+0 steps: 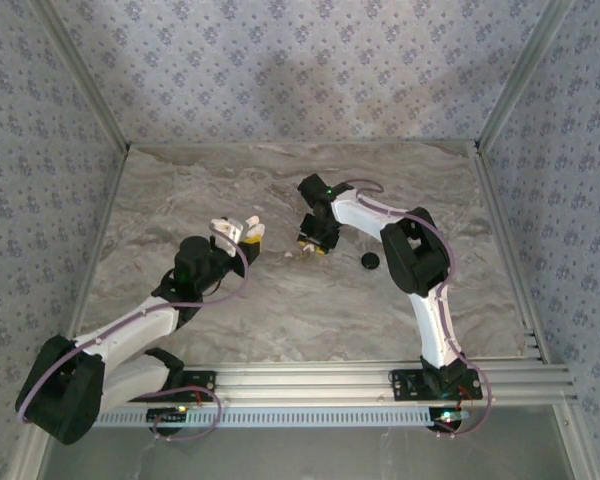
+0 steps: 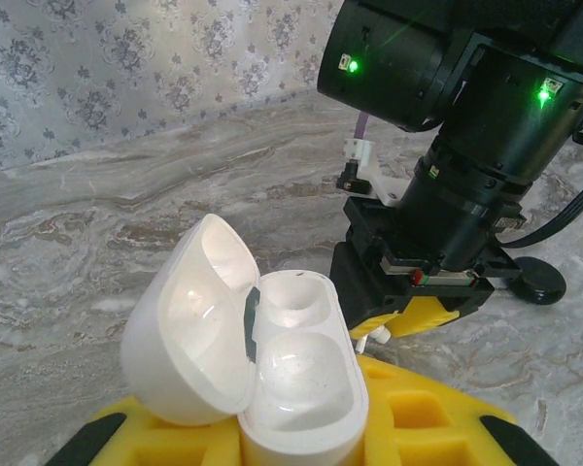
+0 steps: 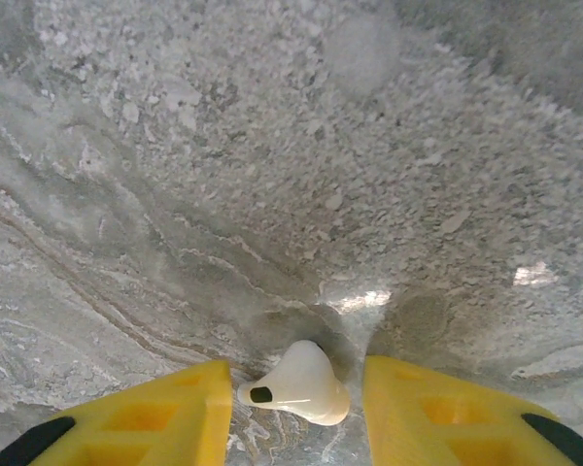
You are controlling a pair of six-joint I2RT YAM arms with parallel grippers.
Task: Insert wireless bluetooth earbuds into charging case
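Left claw [image 1: 238, 234]: clamped narrow on the case [image 2: 296, 388]. The case body sits between the yellow fingers [image 2: 418, 417] right at the tips, open side up. The lid [image 2: 189, 330] is flipped open and stands tilted on the left of the body in the left wrist view. Two wells are visible in the body, and both look empty.

Right claw [image 1: 315, 240]: just beyond the left claw's tips and to their right, nose down at the table [image 1: 280, 310]. Jaws partway open, gripping nothing. One earbud [image 3: 296, 386] lies on the marble between its fingers [image 3: 165, 417], close to the tips. The end with the dark spot points at the finger on the left of the right wrist view. There is a thin gap on the right side. The left side is so tight it may be touching, can't tell from this angle.

Black disc [image 1: 370, 261]: flat on the table, near the right claw on its right side, not touching it. In the left wrist view it sits behind that claw, well apart from the case.
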